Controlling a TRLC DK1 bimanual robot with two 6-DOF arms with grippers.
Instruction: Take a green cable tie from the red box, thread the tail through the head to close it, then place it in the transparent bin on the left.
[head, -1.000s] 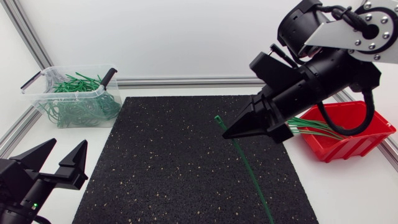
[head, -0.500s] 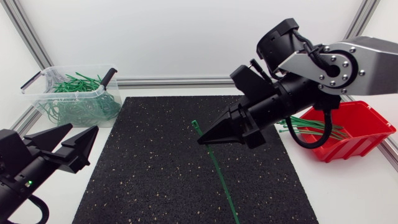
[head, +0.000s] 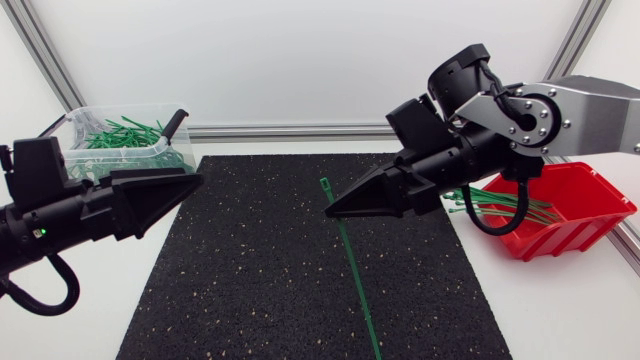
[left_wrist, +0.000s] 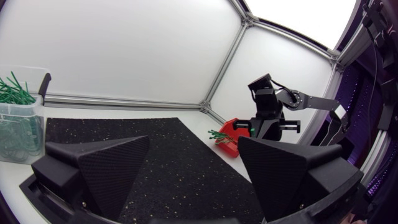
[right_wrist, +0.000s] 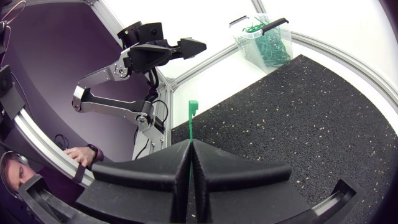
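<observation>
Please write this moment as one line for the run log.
right gripper: shut on green cable tie, over black mat | left gripper: open, empty | tie: unthreaded, head up

A robot lab cell: white panels (head: 250, 60) in aluminium framing (head: 290, 131) wall the white tabletop (head: 560, 300) behind the black speckled mat (head: 270, 270).

Mat (head: 260, 280): black, pale speckles. Cable tie (head: 352, 270) over mat: green. Box (head: 585, 228) right of mat: red. Bin (head: 72, 132) left of mat: clear, black handles (head: 176, 122). Left gripper (head: 195, 180), right gripper (head: 332, 211): matte black. Table (head: 560, 310): white.
</observation>
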